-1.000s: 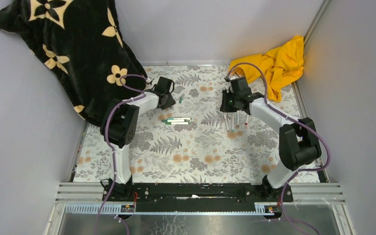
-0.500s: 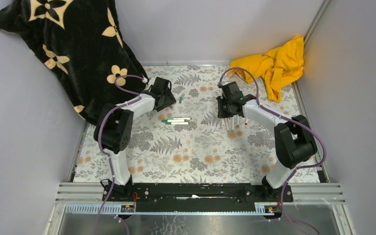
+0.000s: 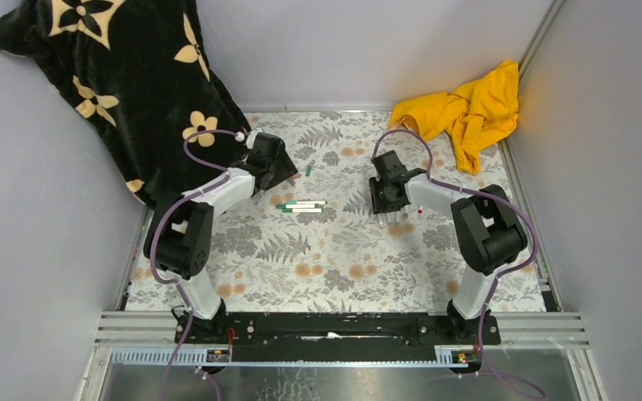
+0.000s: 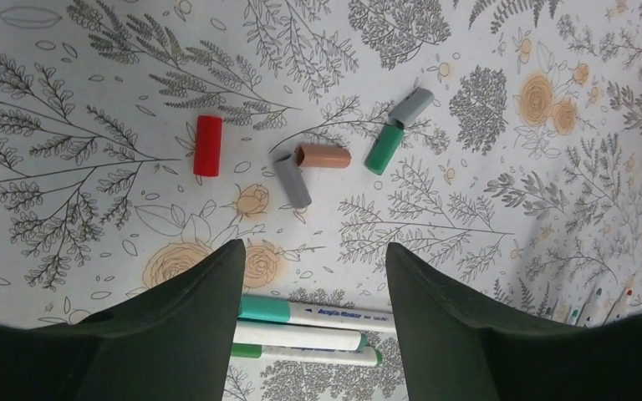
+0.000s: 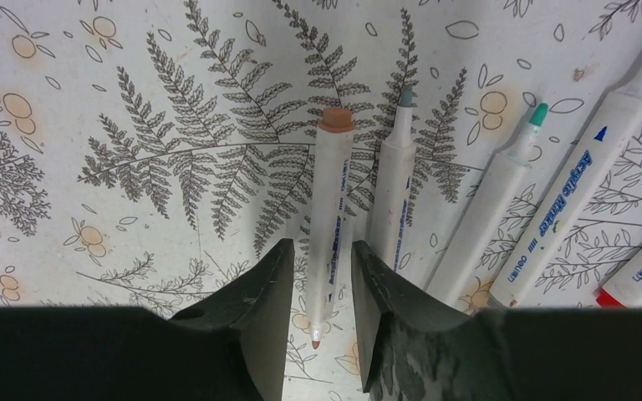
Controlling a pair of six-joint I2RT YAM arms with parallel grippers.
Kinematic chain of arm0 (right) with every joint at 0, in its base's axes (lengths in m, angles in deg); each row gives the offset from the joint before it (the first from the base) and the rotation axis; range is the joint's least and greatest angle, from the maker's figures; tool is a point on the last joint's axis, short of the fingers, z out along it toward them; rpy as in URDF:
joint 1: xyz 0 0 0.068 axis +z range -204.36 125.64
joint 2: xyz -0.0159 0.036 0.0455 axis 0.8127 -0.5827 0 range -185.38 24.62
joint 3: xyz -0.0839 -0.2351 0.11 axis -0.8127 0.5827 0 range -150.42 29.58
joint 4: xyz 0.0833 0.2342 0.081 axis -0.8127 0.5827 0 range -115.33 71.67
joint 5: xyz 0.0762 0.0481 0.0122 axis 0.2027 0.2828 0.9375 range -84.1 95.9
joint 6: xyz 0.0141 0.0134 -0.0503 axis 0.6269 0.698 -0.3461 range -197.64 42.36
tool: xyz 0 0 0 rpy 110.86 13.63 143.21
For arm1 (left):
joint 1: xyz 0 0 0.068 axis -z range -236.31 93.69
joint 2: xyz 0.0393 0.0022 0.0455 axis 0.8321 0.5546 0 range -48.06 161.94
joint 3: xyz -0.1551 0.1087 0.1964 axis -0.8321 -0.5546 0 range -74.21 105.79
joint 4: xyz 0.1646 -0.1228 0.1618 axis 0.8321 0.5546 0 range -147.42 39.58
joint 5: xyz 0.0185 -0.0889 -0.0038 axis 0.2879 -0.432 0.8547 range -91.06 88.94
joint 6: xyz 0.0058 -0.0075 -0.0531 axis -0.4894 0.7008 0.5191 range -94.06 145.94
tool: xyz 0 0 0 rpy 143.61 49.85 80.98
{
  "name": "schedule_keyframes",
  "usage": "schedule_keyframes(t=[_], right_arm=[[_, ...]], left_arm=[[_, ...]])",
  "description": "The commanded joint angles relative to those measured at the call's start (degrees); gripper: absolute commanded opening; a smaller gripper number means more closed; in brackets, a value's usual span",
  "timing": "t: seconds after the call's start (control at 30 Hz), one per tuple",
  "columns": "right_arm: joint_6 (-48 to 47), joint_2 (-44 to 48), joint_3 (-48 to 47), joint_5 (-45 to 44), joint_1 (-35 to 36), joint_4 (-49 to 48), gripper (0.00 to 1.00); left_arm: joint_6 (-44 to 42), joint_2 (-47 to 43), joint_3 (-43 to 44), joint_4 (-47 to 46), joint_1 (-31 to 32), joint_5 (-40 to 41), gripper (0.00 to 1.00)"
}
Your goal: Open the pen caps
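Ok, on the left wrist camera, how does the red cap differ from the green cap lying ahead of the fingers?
Besides colour, the red cap lies alone, clear of everything, while the green cap has its far end against a grey cap. The red cap sits upright in that view; the green cap lies slanted. Both are short stubby cylinders, off their pens, flat on the fern-print table cover.

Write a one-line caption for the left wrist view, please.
Open left hand above capped pens; beyond lie five loose pen caps, red, brown, green, two grey, on the floral cover.
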Motion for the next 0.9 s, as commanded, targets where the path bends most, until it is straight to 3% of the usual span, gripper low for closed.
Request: schedule_keyframes(t=[0.0, 0.23, 0.43, 0.87], right_arm=[[0.19, 1.63, 0.17, -2.76, 0.38, -2.34, 0.4], [-4.09, 7.13, 0.03, -6.24, 2.77, -4.67, 0.41], [-10.42, 10.17, -2.09, -3.79, 6.11, -7.39, 0.44], [-24.1, -5.4, -21.69, 6.22, 10.85, -3.83, 0.47]], left_arm=[[0.83, -2.36, -1.55, -3.68, 0.24, -0.71, 0.7], [1.12, -5.64, -3.96, -4.06, 0.28, -0.08, 0.7], [2.03, -10.74, -7.99, -4.89, 0.28, 1.28, 0.7], [6.92, -22.14, -18.69, -6.53, 0.2, 1.04, 0.75]])
